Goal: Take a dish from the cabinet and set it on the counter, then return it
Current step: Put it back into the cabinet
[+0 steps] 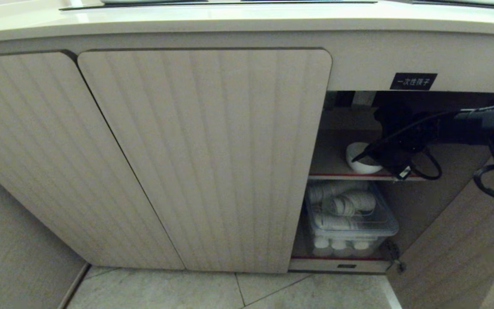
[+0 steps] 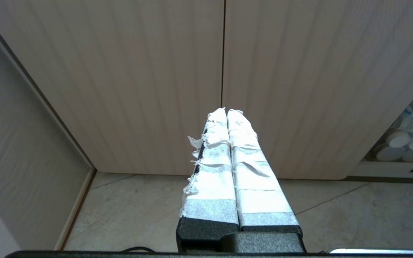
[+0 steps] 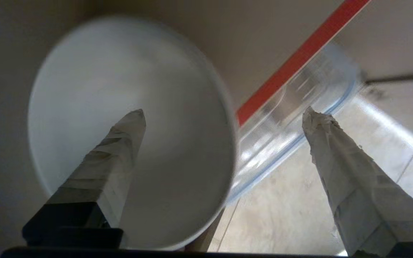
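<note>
Clearly my right gripper [image 3: 224, 113] stands wide apart, 1 finger inside and 1 outside the dish [image 3: 95, 89] on the cabinet [image 1: 204, 159] shelf; glossy, rigid, breakable ceramic, probably slippery, best pinched across its rim

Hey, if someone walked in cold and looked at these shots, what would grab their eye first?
Probably the open cabinet compartment on the right, where the right gripper reaches in at the upper, red-edged shelf, fingers spread wide, one over the white bowl and one outside its rim. Below it, a clear plastic bin packed with white disposable cups fills the lower shelf. The left gripper hangs shut before the closed doors.
</note>
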